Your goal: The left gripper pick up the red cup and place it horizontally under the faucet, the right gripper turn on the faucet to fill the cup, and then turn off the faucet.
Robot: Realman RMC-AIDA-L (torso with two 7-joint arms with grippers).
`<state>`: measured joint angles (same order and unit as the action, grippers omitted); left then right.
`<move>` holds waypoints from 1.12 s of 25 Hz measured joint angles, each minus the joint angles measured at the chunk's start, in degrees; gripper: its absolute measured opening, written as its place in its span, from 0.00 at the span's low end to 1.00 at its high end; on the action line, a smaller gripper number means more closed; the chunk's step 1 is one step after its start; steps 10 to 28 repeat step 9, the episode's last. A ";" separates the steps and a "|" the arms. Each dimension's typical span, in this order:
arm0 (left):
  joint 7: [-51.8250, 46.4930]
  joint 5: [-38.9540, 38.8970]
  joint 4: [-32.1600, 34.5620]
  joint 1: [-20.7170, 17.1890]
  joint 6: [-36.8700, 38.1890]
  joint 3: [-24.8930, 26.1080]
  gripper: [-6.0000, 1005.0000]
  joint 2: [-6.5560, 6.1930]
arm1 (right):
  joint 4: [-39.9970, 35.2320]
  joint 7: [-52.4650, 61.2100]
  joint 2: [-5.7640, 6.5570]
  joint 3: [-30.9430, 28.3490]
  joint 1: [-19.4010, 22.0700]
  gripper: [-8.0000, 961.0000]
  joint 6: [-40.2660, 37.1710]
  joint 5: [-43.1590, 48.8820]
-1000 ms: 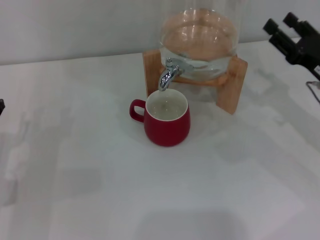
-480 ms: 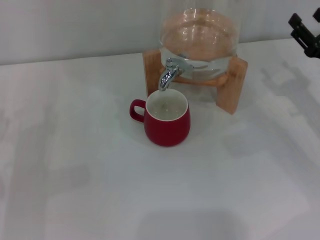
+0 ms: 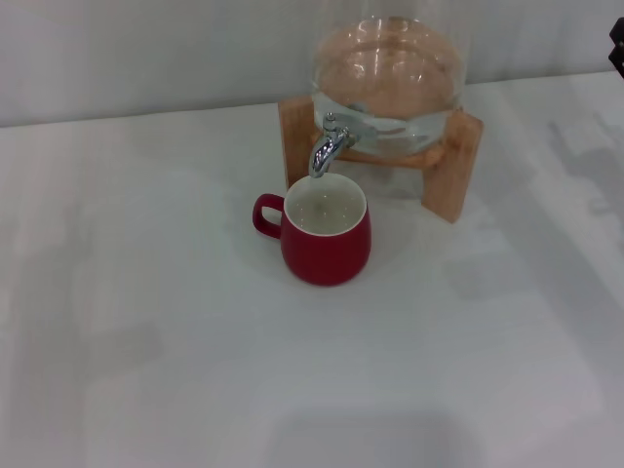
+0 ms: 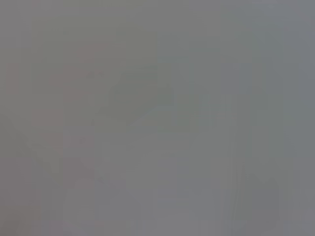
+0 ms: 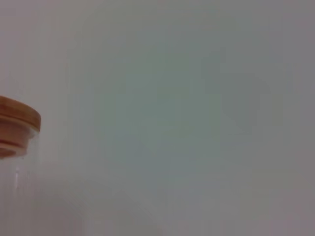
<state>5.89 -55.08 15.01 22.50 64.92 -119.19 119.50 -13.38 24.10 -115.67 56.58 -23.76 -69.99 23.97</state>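
**Filled cup standing under the tap, both arms clear of the work area**

Containers. The red cup (image 3: 326, 239) stands upright on the white table (image 3: 195, 370), directly below the spout of the faucet (image 3: 328, 148). Its handle points to the robot's left. The cream interior holds clear liquid close to the rim. No stream is visible between spout and cup. The faucet is fitted to the front of a clear glass jar (image 3: 388, 73), which rests in a wooden stand (image 3: 453, 166) behind the cup. Liquid fills the lower part of the jar. The cup sits just in front of the stand and does not touch it.

In the right wrist view, the wooden lid (image 5: 17, 125) of the jar shows at the picture's edge, with clear glass wall below it and a plain pale surface beyond.

Arm pose. Only a small dark tip of the right gripper (image 3: 618, 49) shows, at the far right edge of the head view, well apart from the faucet and above the table's back corner. Its fingers are open. The left gripper does not appear in any view; the left wrist view shows only a plain grey surface. Nothing is touching the cup or the faucet lever.
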 joint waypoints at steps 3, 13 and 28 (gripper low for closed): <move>0.09 -0.12 -0.01 0.06 0.10 0.01 0.88 -0.01 | 0.02 0.42 -0.06 -0.06 -0.08 0.75 -0.20 -0.22; 0.26 -0.17 -0.31 -0.09 0.18 0.01 0.88 -0.08 | 0.93 0.48 -0.16 -0.10 -0.51 0.75 -0.23 -0.48; 0.26 -0.17 -0.31 -0.09 0.18 0.01 0.88 -0.08 | 0.93 0.48 -0.16 -0.10 -0.51 0.75 -0.23 -0.48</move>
